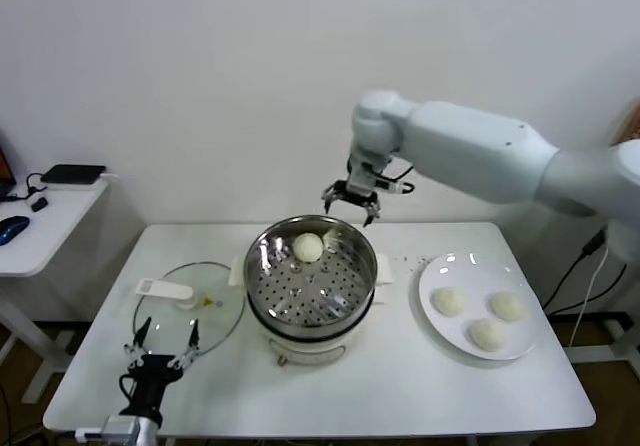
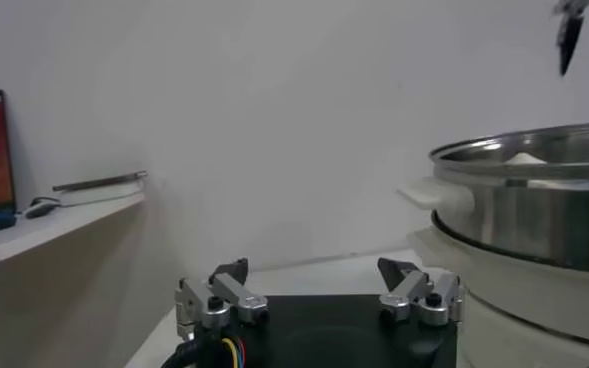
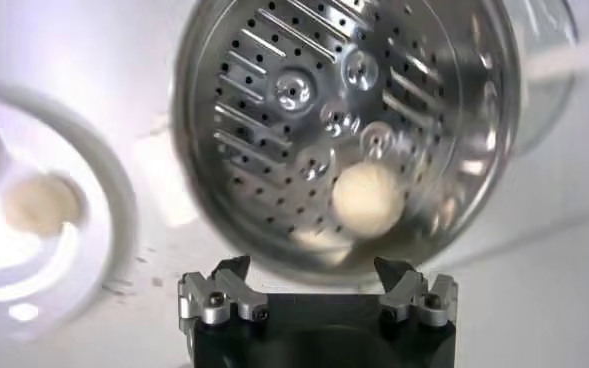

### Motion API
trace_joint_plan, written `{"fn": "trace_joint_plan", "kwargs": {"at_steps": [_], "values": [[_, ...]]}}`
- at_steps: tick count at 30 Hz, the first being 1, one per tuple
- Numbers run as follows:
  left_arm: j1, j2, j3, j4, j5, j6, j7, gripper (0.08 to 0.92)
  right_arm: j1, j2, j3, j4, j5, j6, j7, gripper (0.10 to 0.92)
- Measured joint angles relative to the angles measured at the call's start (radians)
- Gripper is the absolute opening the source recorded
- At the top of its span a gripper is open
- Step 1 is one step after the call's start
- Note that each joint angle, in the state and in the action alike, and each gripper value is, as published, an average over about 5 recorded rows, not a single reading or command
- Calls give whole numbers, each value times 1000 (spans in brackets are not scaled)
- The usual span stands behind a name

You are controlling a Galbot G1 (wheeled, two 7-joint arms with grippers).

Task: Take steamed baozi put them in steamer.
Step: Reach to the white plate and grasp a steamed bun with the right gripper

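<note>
One steamed baozi (image 1: pixel 308 247) lies inside the steamer (image 1: pixel 311 275) at its far side; three more (image 1: pixel 477 316) sit on the white plate (image 1: pixel 431 291). The right end effector (image 1: pixel 351 202) hovers released above the steamer's far rim. The left end effector (image 1: pixel 160 347) rests released near the glass lid (image 1: pixel 188 309) on the surface (image 1: pixel 400 386).

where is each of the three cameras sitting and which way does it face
Head view: on the robot's head, looking forward and down at the white table; the steamer holds one baozi, three sit on the plate; both arms show, the right gripper open beyond the steamer.
Left wrist view: low by the table, facing level toward the back wall, the steamer at the right edge; the open left gripper shows.
Right wrist view: above, facing down into the steamer; the right gripper shows.
Shared: all three show the steamer.
</note>
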Motion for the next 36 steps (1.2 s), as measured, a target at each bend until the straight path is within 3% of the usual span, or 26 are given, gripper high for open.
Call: {"fn": "trace_joint_plan", "kwargs": {"at_steps": [6, 13, 23, 36], "values": [[8, 7, 6, -12, -4, -5, 2, 823, 23, -134, -63, 12, 150, -172, 23, 823], [19, 11, 9, -15, -9, -20, 13, 823, -25, -267, -68, 0, 209, -321, 26, 823], [23, 8, 8, -29, -10, -23, 18, 823, -185, -345, 16, -23, 155, -415, 27, 823], [27, 0, 5, -20, 0, -29, 20, 823, -383, -337, 130, -73, 60, -428, 39, 823]]}}
